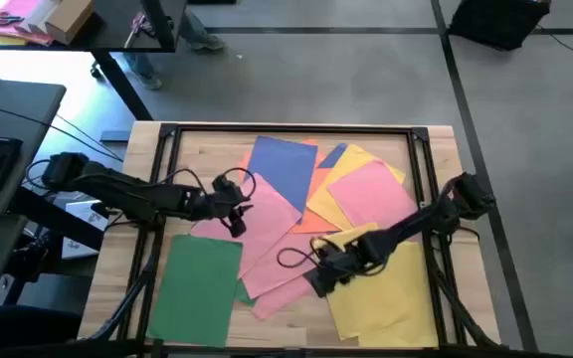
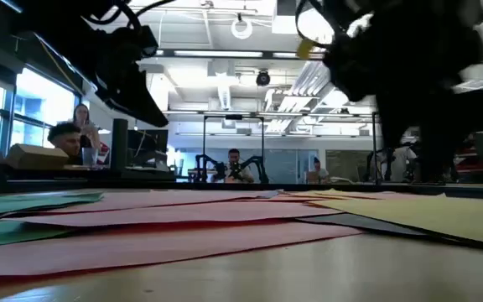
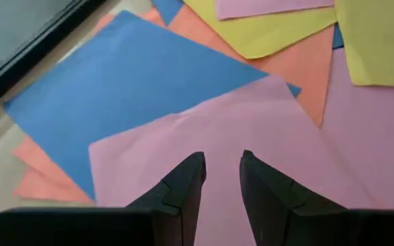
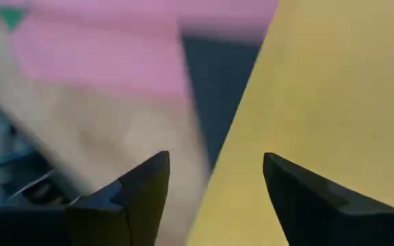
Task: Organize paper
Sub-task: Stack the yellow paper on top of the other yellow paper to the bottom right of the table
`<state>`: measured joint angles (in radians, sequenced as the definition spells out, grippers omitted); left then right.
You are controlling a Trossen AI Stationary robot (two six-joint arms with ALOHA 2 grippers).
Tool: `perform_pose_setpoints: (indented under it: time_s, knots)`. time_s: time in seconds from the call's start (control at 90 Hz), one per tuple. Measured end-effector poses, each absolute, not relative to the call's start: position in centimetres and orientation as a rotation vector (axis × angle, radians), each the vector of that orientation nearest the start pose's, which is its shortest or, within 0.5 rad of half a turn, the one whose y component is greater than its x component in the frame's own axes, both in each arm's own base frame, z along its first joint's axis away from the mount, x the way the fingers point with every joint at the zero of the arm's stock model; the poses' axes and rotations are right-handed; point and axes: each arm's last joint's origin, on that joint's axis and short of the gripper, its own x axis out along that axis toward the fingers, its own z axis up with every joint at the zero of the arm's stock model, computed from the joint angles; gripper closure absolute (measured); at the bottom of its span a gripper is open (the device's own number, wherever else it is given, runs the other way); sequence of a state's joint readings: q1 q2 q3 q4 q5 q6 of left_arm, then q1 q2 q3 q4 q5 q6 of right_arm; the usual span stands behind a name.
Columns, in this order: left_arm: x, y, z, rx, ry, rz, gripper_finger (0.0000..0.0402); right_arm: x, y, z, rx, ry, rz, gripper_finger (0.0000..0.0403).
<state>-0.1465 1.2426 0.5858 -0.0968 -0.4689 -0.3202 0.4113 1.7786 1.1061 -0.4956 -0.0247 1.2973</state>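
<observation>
Both end effectors hover over a loose fan of coloured paper; nothing is gripped.

Your left end effector (image 3: 221, 179) hangs over a pink sheet (image 3: 252, 137) that overlaps the blue sheet (image 1: 282, 164) near the counter's (image 1: 207, 139) middle, fingers only slightly apart and empty. Your right end effector (image 4: 214, 181) is spread wide and empty, straddling the edge of the large yellow sheet (image 1: 391, 293) at the front right, where a dark grey sheet (image 4: 214, 68) peeks out beneath. The green sheet (image 1: 197, 283) lies apart at the front left. Risks as I judge them: the sheets overlap closely, so a pinch at an edge could lift two at once or drag neighbours out of place; pressing down flat may crease the paper rather than catch it.
</observation>
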Motion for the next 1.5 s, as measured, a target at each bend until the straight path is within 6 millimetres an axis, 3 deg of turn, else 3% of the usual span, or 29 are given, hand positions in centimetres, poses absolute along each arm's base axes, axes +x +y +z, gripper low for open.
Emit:
perform_pose_setpoints:
  time_s: [0.189,0.522,0.933,1.089,1.233,1.5]
  knots:
    - [25.1,-3.3,16.6,-0.073,0.669,0.361,0.0317,30.2,11.2,15.9,0.561,1.273,-0.486,0.0178]
    - [27.6,-4.1,13.5,-0.078,0.594,0.377,0.0317,28.3,12.5,15.7,0.239,1.264,-0.558,0.0178]
    - [28.2,-3.6,9.5,-0.072,0.682,0.441,0.0317,29.2,12.9,14.3,0.288,1.084,-0.712,0.0178]
    - [28.2,-3.6,9.2,-0.071,0.692,0.448,0.0317,29.4,12.9,13.1,0.262,1.055,-0.779,0.0178]
    - [28.2,-3.6,9.2,-0.071,0.693,0.448,0.0317,29.9,12.7,13.2,0.267,0.964,-0.822,0.0179]
    - [28.2,-3.6,9.2,-0.07,0.694,0.448,0.0317,30.8,11.7,12.1,0.281,0.883,-0.749,0.0179]
